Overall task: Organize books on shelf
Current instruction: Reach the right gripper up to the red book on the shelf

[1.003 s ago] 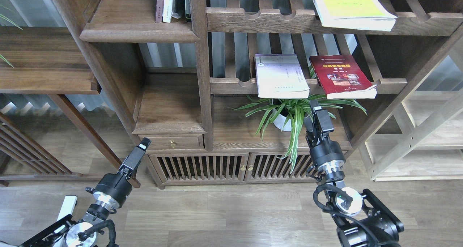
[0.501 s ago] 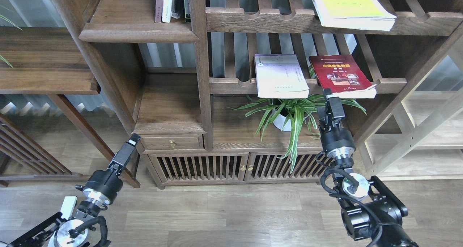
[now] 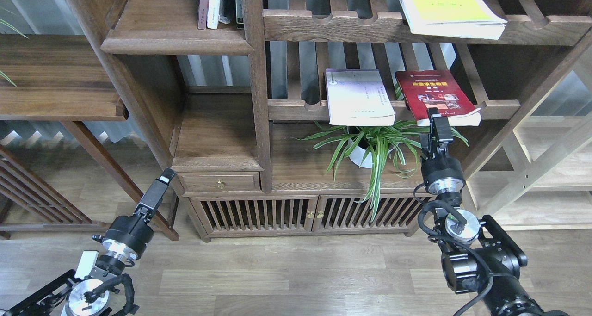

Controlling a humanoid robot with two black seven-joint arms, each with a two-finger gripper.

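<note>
Three books lay flat on slatted racks rather than on the shelf (image 3: 175, 40), the solid moulded board at upper left where a few thin upright books (image 3: 215, 3) already stood. The dark red book (image 3: 434, 96) rested on the middle rack at the right, its near end overhanging the front rail, with the white-lavender book (image 3: 358, 96) just beside it on the left. The yellow-green book (image 3: 446, 8) sat on the rack above.

Our right end effector (image 3: 437, 121) was raised directly below the red book's near edge, fingertips at or just touching it; seen end-on and dark, we could not tell how far its jaws stood apart, and it seemed to hold nothing. Our left end effector (image 3: 159, 188) hung low near the drawer, well apart from every book; its opening was likewise unreadable.

The red book's long axis ran near to far, angled slightly leftward at the far end, title toward the far side. We judged the right arm far nearer, and the grasp would take the overhanging near edge.
</note>
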